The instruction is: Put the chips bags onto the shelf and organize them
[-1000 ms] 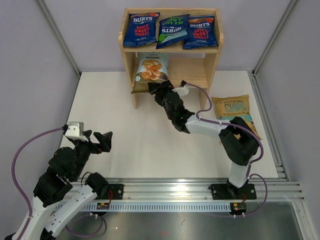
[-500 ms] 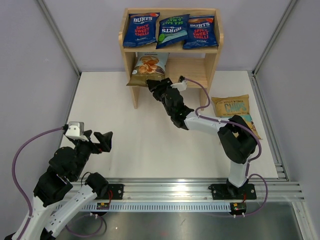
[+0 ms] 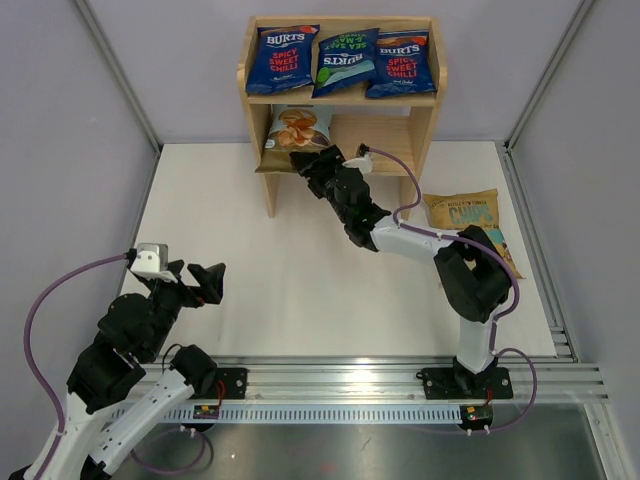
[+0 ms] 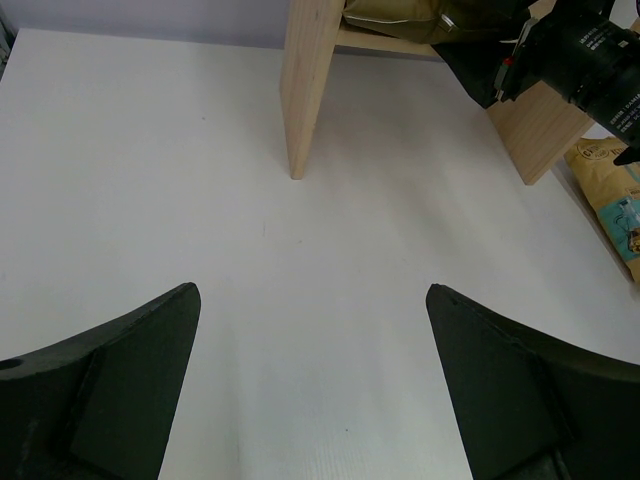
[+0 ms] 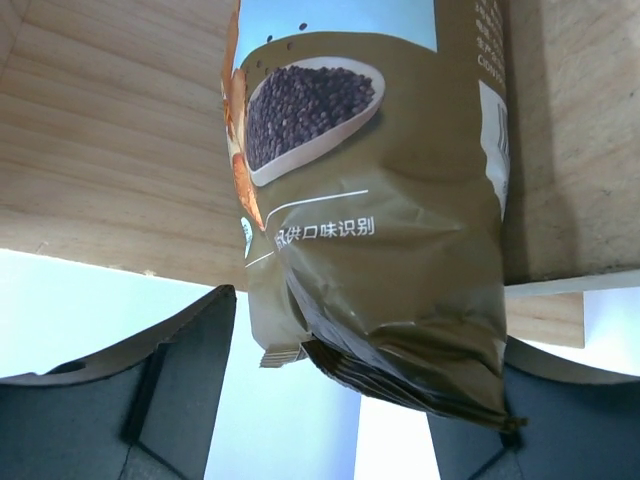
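Reaching under the top tier of the shelf point(image 3: 425, 110), the right gripper point(image 3: 308, 160) has its fingers spread wide on either side of the near end of the pale blue-tan bag point(image 5: 370, 230). In the wrist view both fingers appear to stand open around the crumpled foil, so the bag is judged released rather than held. The bag lies at the left of the lower tier point(image 3: 385, 140). Its long axis runs from the fingers straight toward the back of the shelf, and its near end overhangs the front edge. The coming move therefore calls for drawing back along that axis, now that the fingers have let go. Three Burts bags point(image 3: 345, 60) lie side by side on the top tier. The yellow bag point(image 3: 462, 212) lies on the table point(image 3: 250, 250) right of the shelf, nearer the right arm. The left gripper point(image 4: 311, 290) hangs wide and holds nothing, well apart from the shelf.
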Controlling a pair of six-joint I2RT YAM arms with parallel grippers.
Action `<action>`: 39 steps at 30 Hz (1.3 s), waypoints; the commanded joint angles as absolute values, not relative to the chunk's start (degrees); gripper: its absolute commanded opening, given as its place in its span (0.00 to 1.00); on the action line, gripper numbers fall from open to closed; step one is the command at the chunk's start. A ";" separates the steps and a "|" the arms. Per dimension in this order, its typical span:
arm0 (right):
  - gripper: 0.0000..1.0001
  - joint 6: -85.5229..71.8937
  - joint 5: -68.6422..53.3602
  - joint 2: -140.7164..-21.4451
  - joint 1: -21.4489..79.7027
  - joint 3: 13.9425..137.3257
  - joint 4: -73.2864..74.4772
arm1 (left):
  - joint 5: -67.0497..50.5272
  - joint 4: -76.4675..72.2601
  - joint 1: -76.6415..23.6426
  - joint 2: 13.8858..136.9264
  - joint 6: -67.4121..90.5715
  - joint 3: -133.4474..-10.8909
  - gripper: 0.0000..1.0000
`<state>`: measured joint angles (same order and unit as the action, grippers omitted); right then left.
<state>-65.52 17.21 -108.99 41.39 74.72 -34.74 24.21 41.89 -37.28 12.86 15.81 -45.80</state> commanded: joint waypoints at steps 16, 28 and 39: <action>0.99 -62.67 15.29 -97.57 39.90 63.38 -34.98 | 24.08 39.99 -37.09 13.97 16.17 -46.14 0.99; 0.99 -45.71 15.11 -75.07 39.20 50.27 -17.87 | 23.48 38.59 -37.09 19.86 28.91 -47.55 0.99; 0.99 -34.37 17.30 -49.00 39.20 48.35 19.15 | 0.35 10.15 -37.09 33.82 38.65 -34.29 0.99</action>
<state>-40.16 15.55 -57.39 39.57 50.24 7.51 8.82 24.53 -37.12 29.71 33.74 -36.75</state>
